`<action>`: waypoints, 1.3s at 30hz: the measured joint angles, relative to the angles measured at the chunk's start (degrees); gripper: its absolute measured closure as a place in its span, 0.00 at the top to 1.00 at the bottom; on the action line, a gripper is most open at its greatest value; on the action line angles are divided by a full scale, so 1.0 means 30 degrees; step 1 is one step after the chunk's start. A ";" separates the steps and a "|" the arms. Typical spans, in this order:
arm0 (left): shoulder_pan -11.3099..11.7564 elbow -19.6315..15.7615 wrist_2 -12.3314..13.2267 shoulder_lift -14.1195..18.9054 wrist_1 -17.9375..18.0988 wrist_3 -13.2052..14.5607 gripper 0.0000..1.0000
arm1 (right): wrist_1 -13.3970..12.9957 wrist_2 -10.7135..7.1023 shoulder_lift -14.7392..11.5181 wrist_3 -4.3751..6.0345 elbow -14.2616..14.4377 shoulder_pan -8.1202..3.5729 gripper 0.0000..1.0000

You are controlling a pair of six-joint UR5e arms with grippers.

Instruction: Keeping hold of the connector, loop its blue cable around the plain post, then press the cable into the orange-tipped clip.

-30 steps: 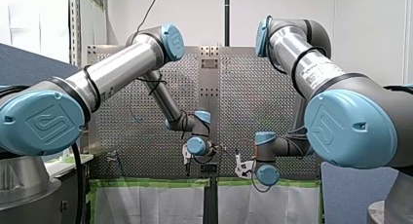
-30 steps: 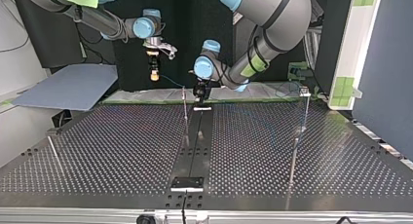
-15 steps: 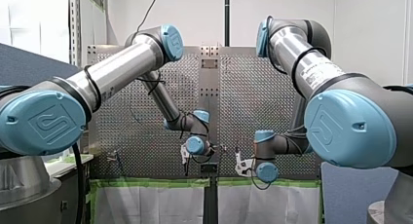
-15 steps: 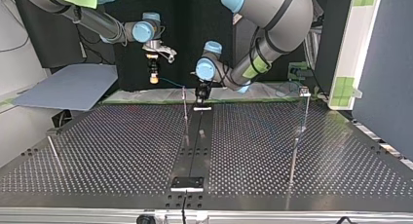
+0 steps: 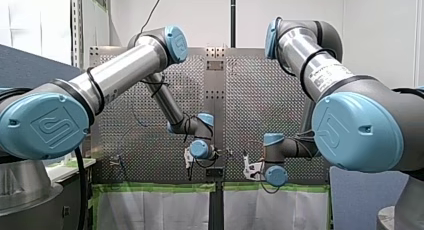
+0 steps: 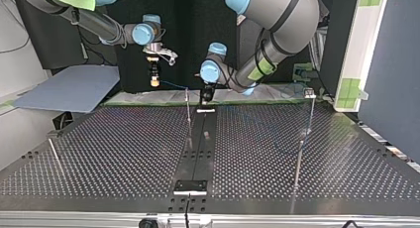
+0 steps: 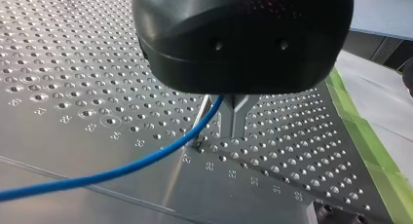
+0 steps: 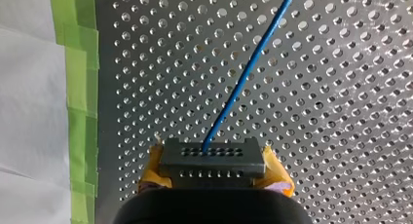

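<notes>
Yellow pads [image 8: 276, 174] of my right gripper [image 8: 212, 160] are clenched on a dark connector [image 8: 212, 153], one pad at each end of the block. Right wrist view: blue cable [image 8: 243, 78] leaves the connector's face and runs straight ahead over the perforated table [image 8: 341, 136]. Green tape [image 8: 80, 112] lines the table edge beside the gripper.

Left wrist view: my left gripper [image 7: 233, 124] has a black housing that blocks most of the mechanism. Cable comes in from the side and rises under the housing. Grip on the cable: cannot tell. A thin metal rod [image 7: 201, 121] stands in the table just beside the cable; contact w/ it not clear.

Top view: right gripper hangs at the view's left, above the table's far edge, connector pointing down. Cable runs from it toward a slim post [image 6: 188, 111] near centre. Left gripper sits low, just to the view's right of that post, over the dark centre strip [image 6: 198, 153]. A second tall post [image 6: 302, 143] stands well apart at the view's right.

Front view: both grippers are low by the table's taped edge, either side of the centre strip, not touching. Too small for finger detail.
</notes>
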 joint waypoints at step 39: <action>-0.0400 -0.0201 -0.1376 0.0210 -0.2520 0.4020 1.00 | 0.0062 -0.0488 0.0003 -0.0240 -0.0002 -0.0227 0.00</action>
